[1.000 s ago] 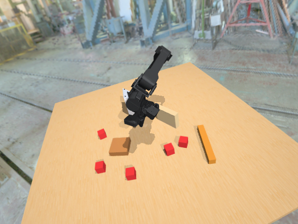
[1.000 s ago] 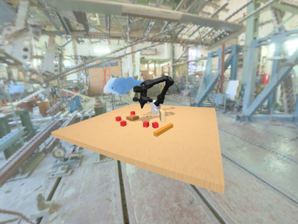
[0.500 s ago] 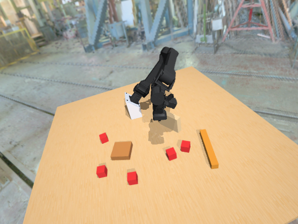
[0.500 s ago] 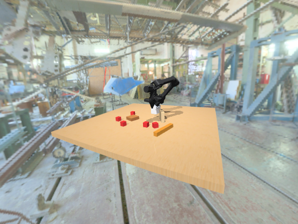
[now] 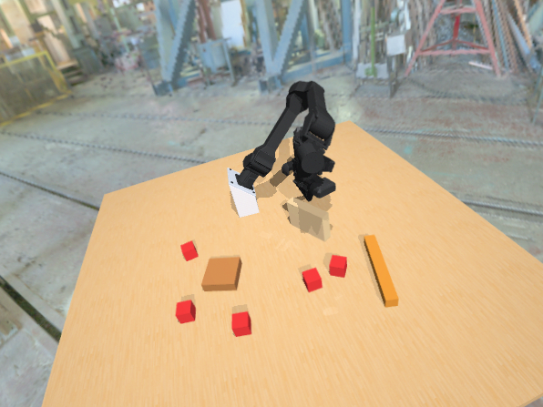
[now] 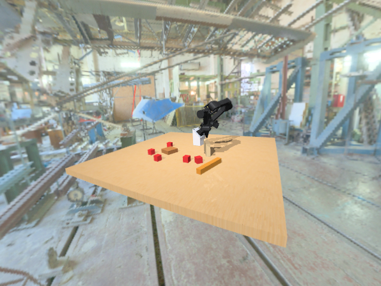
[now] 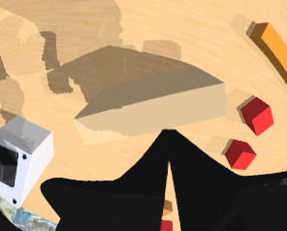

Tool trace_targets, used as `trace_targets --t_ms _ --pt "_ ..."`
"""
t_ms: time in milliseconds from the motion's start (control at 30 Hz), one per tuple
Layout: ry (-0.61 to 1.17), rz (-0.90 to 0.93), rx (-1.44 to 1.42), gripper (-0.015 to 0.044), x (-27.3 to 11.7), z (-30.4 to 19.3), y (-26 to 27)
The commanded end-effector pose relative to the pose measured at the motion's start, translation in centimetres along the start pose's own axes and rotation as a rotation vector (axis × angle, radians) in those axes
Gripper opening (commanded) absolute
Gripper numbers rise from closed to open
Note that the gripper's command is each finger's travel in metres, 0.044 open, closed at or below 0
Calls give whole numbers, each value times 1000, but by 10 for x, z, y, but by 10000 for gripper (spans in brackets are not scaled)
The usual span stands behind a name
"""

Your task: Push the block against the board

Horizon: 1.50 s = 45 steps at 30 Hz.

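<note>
The square block (image 5: pixel 222 271) (image 6: pixel 169 150) is brown and lies flat at the left of the table in the top view. The board (image 5: pixel 382 269) (image 6: pixel 209 166) (image 7: pixel 275 44), a long orange bar, lies flat at the right. They are far apart, with two red cubes between them. My gripper (image 5: pixel 310 198) (image 6: pixel 206 135) (image 7: pixel 168 135) is shut and empty, raised behind both parts and close to an upright beige slab. It touches neither the block nor the board. In the wrist view, a little of the block shows through the narrow gap between the fingers.
The beige slab (image 5: pixel 310 218) (image 6: pixel 209 148) (image 7: pixel 179 109) stands between the arm's white base (image 5: pixel 246 203) (image 6: pixel 198 138) (image 7: pixel 36 150) and the board. Red cubes (image 5: pixel 338 266) (image 5: pixel 312 279) (image 7: pixel 257 116) (image 7: pixel 239 154) stand left of the board. Other red cubes (image 5: pixel 189 250) (image 5: pixel 185 311) (image 5: pixel 241 323) surround the block.
</note>
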<state>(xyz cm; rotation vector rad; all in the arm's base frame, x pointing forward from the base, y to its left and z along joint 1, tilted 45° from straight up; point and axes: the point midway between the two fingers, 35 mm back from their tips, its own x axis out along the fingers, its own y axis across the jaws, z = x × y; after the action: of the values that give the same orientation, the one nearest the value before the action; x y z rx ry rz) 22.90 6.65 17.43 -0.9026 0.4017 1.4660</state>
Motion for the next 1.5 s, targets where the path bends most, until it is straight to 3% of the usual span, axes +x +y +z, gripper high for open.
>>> trace_targets --t_ms 0,300,500,1467 --pt "-25 1 -131 0 -1 21 13" --pt "-46 3 -250 0 1 37 25" --pt "-50 -2 -251 0 48 41 26" --pt "-42 3 -252 0 51 2 14"
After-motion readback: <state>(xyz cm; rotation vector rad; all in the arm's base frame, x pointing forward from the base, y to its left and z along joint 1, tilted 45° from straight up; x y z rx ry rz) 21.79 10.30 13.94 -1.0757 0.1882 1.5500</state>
